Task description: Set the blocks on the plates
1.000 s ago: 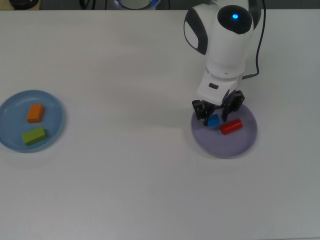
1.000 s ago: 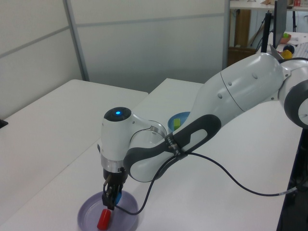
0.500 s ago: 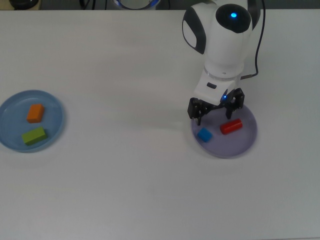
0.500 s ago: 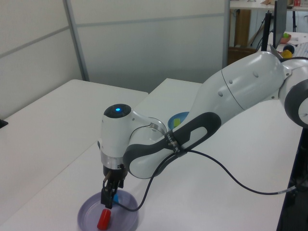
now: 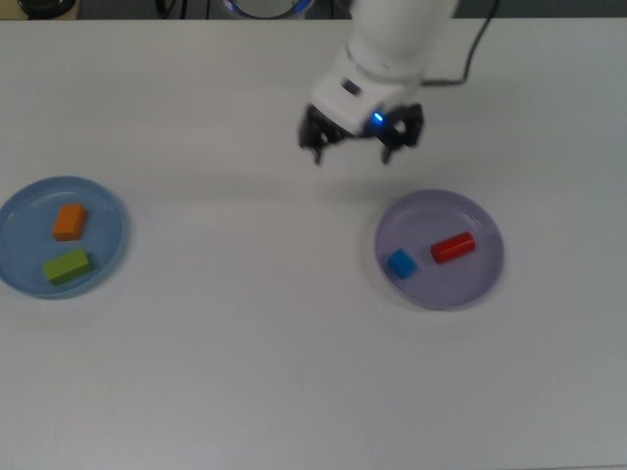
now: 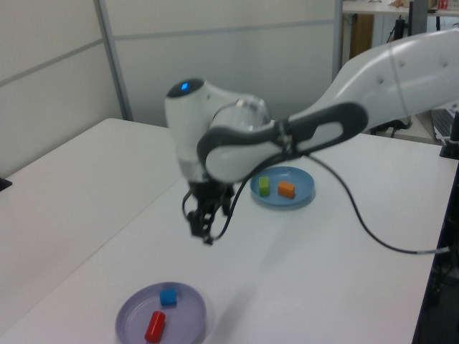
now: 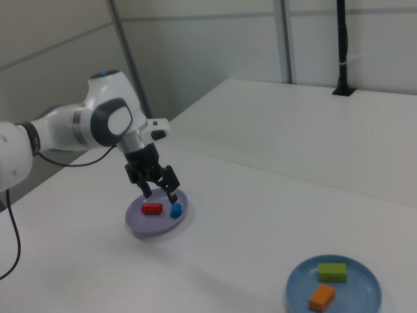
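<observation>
The small blue cube (image 5: 401,262) and the red cylinder (image 5: 453,247) lie on the pale lavender plate (image 5: 441,287) at the top view's right. On the light blue plate (image 5: 106,211) at the top view's left rest the orange block (image 5: 70,221) and the lime-green block (image 5: 67,265). My gripper (image 5: 353,152) hangs open and empty above the table, off the lavender plate toward the top view's upper left. The left view shows the gripper (image 6: 203,228) well above the lavender plate (image 6: 185,320).
The white table (image 5: 245,343) stretches between the two plates. The arm's black cable (image 6: 373,229) loops over the table at the left view's right. Wall panels stand behind the table in the left and right views.
The gripper opened and left the blue cube on the lavender plate beside the red cylinder. It then rose and moved off toward the top view's upper left.
</observation>
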### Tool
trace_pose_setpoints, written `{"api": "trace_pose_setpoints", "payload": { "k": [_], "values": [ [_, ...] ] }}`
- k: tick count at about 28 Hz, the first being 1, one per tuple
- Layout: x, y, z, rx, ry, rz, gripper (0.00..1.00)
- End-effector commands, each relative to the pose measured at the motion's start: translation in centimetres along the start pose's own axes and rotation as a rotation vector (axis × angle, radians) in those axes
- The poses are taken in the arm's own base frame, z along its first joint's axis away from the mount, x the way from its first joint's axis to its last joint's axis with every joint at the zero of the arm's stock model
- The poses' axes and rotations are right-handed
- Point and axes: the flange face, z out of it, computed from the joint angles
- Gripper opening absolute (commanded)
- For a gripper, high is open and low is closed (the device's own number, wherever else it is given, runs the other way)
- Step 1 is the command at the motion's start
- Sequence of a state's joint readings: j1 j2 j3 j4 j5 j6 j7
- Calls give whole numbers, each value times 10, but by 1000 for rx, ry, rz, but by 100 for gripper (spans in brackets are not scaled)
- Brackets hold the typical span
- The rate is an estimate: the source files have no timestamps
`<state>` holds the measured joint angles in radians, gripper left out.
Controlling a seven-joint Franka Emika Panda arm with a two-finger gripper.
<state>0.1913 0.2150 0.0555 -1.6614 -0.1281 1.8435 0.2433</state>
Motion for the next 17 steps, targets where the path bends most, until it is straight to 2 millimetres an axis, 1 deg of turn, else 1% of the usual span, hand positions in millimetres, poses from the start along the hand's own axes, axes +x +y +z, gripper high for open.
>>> {"api": "trace_pose_setpoints", "payload": {
  "k": [1, 4, 6, 7, 10, 11, 14, 17],
  "values": [
    [-39, 47, -37, -15, -70, 98, 100],
    [-53, 72, -53, -12, -67, 117, 100],
    [-58, 89, -60, -7, -57, 122, 100],
    [-61, 104, -69, 4, -42, 124, 100],
    [-68, 130, -84, 61, -19, 138, 100],
    [-76, 148, -97, 106, 4, 131, 100],
    [-86, 168, -109, 143, 22, 104, 100],
    [-88, 175, -111, 152, 20, 115, 100]
  ]
}}
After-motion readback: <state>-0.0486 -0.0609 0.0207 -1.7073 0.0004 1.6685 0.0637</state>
